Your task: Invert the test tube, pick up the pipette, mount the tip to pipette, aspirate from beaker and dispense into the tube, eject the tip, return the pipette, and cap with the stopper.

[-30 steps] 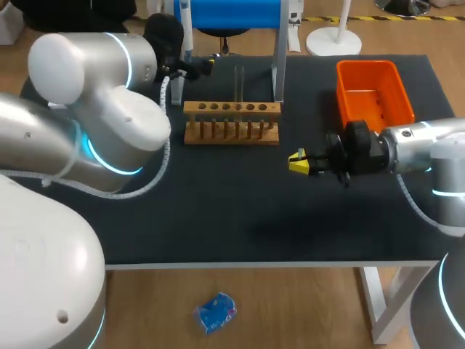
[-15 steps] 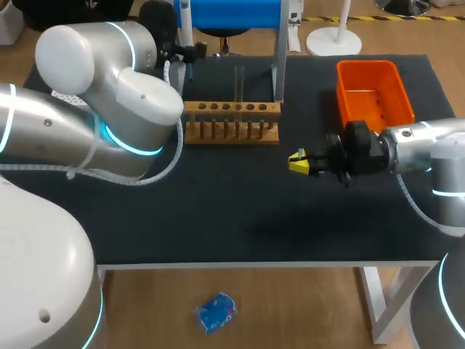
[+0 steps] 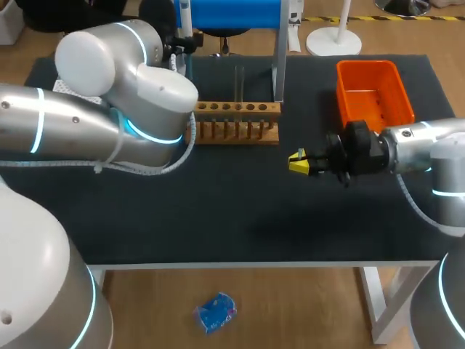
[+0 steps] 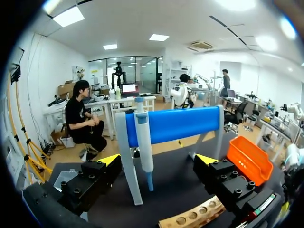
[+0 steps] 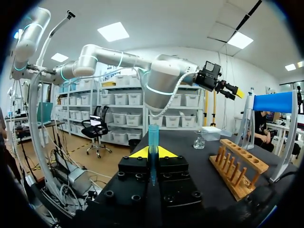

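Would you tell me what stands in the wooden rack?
One clear test tube stands in a middle hole of the rack; other visible holes look empty. My left arm hides its left end.

the table (image 3: 240, 211) has a dark top and fills most of the frame. a wooden rack (image 3: 236, 122) with holes sits at the upper middle. behind it stands a blue stand (image 3: 279, 65) on white legs. an orange bin (image 3: 374, 91) sits at the upper right. a small glass beaker (image 5: 199, 140) stands near the rack.
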